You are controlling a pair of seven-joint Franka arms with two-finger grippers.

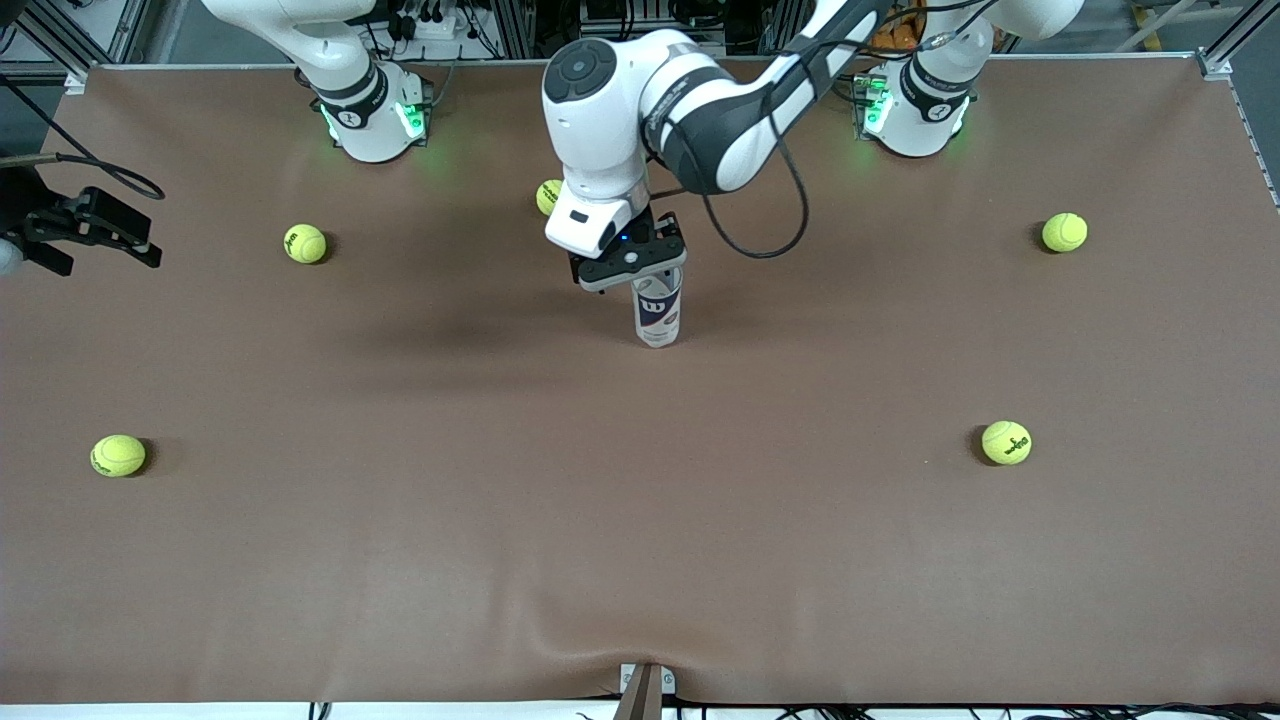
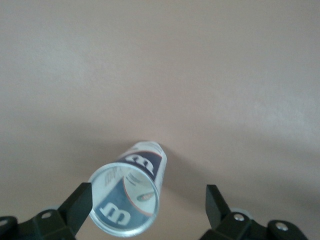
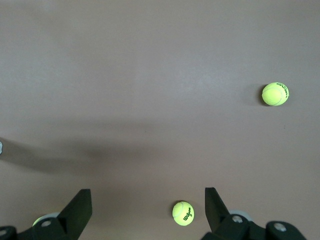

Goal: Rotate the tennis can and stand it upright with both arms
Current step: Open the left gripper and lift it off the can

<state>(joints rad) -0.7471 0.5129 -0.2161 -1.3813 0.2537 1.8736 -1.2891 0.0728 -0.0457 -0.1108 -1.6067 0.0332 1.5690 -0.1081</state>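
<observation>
Brown table cover (image 1: 420, 560) with the tennis can (image 1: 657, 312) standing upright near its middle. Left gripper (image 1: 632, 262) sits over the can's top, fingers (image 2: 77, 205) spread apart, one just beside the rim. Right gripper (image 3: 147, 207), fingers apart and empty, waits high over the cover, well apart from the can.

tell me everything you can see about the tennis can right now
The tennis can is a slim tube with a white and navy label bearing a white "W" logo and a silvery metal rim. It stands upright on the brown table near the middle. The left gripper is open above its top, one finger right beside the rim, the other clearly apart from it.
</observation>
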